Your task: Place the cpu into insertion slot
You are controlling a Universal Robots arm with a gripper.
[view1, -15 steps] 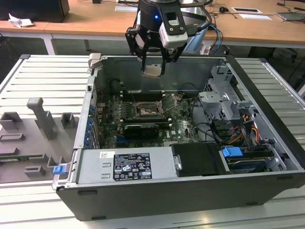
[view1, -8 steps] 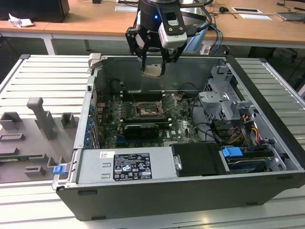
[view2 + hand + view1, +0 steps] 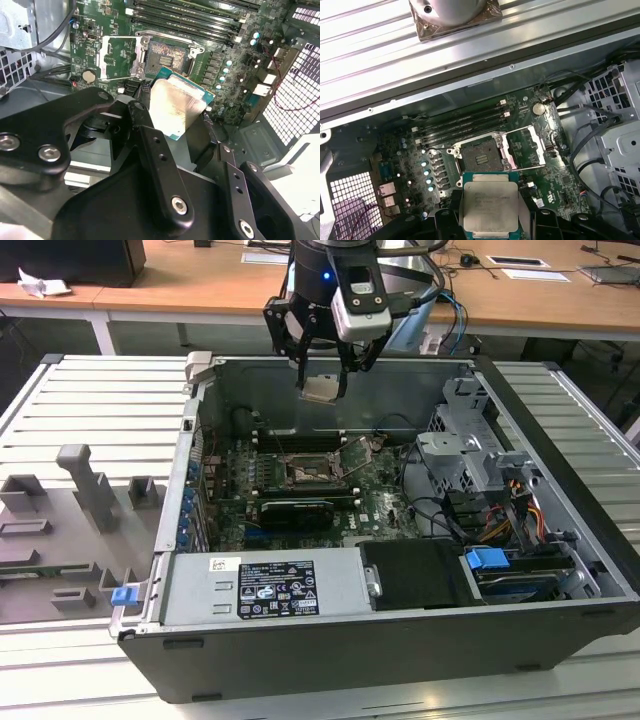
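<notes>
imo with the gripper (image 3: pixel 322 387) clamped on the cpu (image 3: pixel 490 205), hanging well above the open insertion slot (image 3: pixel 481 156), I'd square its edges to the slot and come down level, no tilt.

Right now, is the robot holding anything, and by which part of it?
Yes. The end effector holds the cpu, pinched by two opposite edges with its metal face left bare, above the open computer case.

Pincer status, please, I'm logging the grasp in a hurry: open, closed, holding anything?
Pincer: shut on the cpu, held clear of the insertion slot.
</notes>
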